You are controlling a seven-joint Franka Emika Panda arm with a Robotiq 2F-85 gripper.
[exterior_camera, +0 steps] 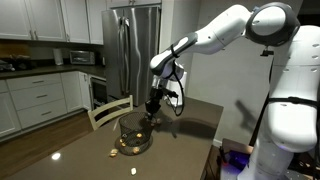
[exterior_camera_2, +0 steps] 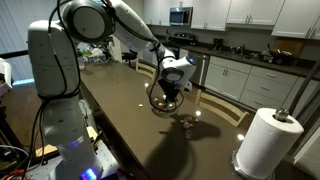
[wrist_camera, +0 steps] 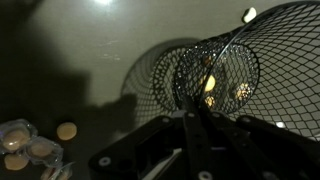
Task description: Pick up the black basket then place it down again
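Over the dark glossy tabletop (exterior_camera: 192, 122), the robot's two-finger gripper (wrist_camera: 190, 108) has its jaws pinched together on the rim of the small round black wire-mesh basket (wrist_camera: 232, 68). In the wrist view the basket is held by that one edge, its open mouth turned partly toward the camera. In both exterior views the basket (exterior_camera: 134, 134) (exterior_camera_2: 164, 100) sits directly under the gripper (exterior_camera: 152, 104) (exterior_camera_2: 171, 88), near the table's middle. Whether its base is clear of the surface cannot be told for certain.

Step in hand, as judged: the pick-up phase, grasp secured. The next move calls for a short vertical rise, then a level descent so that the base meets the table flat before the jaws part; a rim hold invites swinging.

Contents: yellowish spots show through the mesh, but whether they lie inside the basket or on the table beneath is unclear. Small yellowish scattered pieces (wrist_camera: 66, 130) (exterior_camera: 115, 153) rest on the table outside the basket.
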